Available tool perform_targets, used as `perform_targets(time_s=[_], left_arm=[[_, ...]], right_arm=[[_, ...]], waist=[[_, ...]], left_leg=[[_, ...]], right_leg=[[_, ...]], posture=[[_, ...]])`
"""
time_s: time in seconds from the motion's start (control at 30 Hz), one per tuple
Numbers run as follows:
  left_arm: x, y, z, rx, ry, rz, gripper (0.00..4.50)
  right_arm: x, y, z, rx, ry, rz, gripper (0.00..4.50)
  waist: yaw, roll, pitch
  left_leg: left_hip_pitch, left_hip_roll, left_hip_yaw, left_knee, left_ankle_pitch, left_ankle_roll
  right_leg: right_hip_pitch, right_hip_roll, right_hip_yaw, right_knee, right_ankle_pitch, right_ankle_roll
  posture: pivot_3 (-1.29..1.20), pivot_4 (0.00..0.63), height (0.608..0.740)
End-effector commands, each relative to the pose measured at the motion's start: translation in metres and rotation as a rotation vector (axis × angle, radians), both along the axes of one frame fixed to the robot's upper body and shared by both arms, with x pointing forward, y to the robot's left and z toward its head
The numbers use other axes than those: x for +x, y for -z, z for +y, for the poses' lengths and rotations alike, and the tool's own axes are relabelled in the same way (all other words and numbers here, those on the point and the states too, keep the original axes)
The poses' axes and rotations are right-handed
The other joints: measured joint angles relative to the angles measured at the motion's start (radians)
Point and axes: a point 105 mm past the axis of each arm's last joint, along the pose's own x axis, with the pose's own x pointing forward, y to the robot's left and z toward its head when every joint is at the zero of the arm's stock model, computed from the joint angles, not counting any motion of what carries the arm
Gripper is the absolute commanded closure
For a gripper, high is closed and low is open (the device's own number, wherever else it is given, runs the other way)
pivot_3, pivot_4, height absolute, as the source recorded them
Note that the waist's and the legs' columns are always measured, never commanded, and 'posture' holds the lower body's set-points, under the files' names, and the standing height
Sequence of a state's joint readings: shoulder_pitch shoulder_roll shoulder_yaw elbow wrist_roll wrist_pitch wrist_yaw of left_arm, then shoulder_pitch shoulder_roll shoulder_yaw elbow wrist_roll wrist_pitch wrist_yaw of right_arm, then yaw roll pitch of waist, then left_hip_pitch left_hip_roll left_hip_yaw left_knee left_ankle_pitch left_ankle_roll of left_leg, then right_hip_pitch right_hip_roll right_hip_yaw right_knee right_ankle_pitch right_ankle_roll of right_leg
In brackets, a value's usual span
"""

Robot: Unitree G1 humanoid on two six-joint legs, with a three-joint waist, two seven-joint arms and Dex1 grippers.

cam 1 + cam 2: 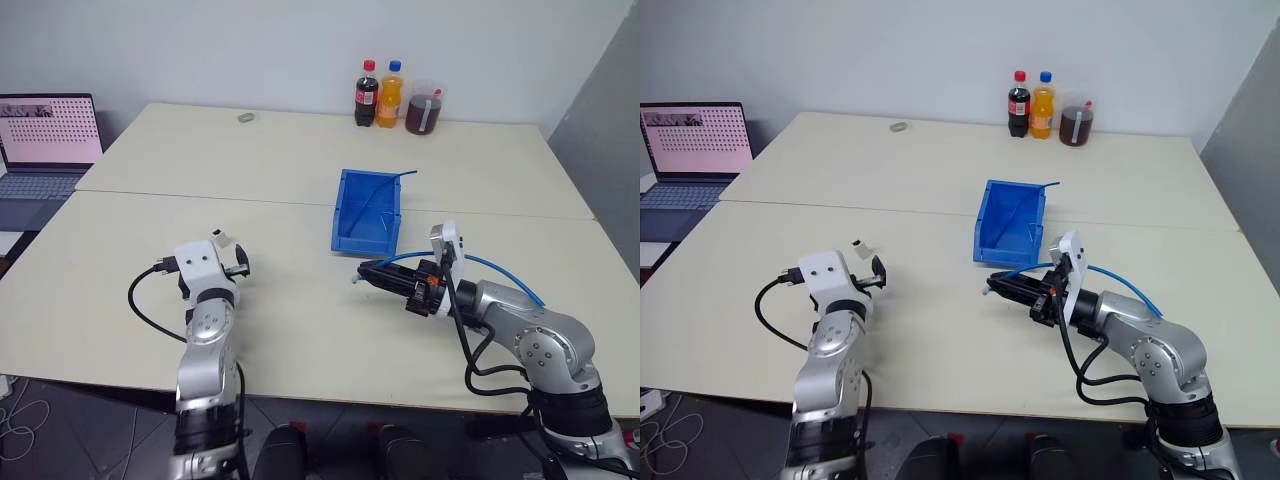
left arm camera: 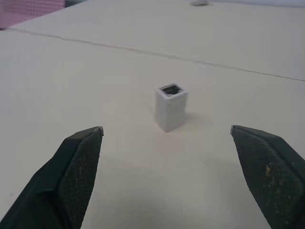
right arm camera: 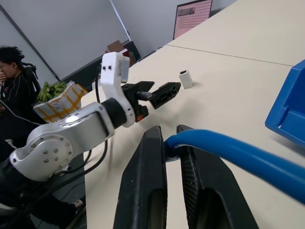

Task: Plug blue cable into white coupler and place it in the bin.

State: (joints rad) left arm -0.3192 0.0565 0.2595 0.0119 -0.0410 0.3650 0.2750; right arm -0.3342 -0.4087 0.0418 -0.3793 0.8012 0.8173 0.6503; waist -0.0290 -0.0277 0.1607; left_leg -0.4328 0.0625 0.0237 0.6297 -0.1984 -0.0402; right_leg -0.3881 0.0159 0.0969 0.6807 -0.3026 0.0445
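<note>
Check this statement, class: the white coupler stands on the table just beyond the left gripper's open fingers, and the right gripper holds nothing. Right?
Not quite. The right gripper is shut on the blue cable, as the right wrist view shows. The white coupler does stand just beyond the open left gripper fingers.

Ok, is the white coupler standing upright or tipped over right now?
Upright. The white coupler stands on end on the table, dark socket opening facing up, free just beyond the open left gripper fingers.
</note>
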Motion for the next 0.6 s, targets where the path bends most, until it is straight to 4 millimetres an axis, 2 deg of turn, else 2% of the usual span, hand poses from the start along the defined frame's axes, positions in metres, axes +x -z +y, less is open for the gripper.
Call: perform_targets(time_s=[0.03, 0.3, 0.6], left_arm=[[0.01, -0.009, 0.012, 0.035, -0.084, -0.008, 0.0], [0.036, -0.01, -0.003, 0.024, -0.014, 0.005, 0.0], [0.039, -0.003, -0.005, -0.019, -0.025, 0.025, 0.0]], right_arm=[[-0.002, -0.01, 0.001, 0.01, -0.006, -0.052, 4.37], [-0.004, -0.011, 0.0, 0.01, 0.0, -0.056, 4.37], [-0.004, -0.01, 0.0, 0.005, 0.012, -0.059, 4.37]], waist=[[0.0, 0.0, 0.0], [0.0, -0.001, 0.0], [-0.001, -0.001, 0.0]], left_leg=[[0.0, 0.0, 0.0, 0.0, 0.0, 0.0], [0.0, 0.0, 0.0, 0.0, 0.0, 0.0], [0.0, 0.0, 0.0, -0.001, 0.0, 0.0]], right_leg=[[0.0, 0.0, 0.0, 0.0, 0.0, 0.0], [0.0, 0.0, 0.0, 0.0, 0.0, 0.0], [0.0, 0.0, 0.0, 0.0, 0.0, 0.0]], posture=[[0.0, 0.15, 0.74], [0.0, 0.15, 0.74], [0.0, 0.15, 0.74]])
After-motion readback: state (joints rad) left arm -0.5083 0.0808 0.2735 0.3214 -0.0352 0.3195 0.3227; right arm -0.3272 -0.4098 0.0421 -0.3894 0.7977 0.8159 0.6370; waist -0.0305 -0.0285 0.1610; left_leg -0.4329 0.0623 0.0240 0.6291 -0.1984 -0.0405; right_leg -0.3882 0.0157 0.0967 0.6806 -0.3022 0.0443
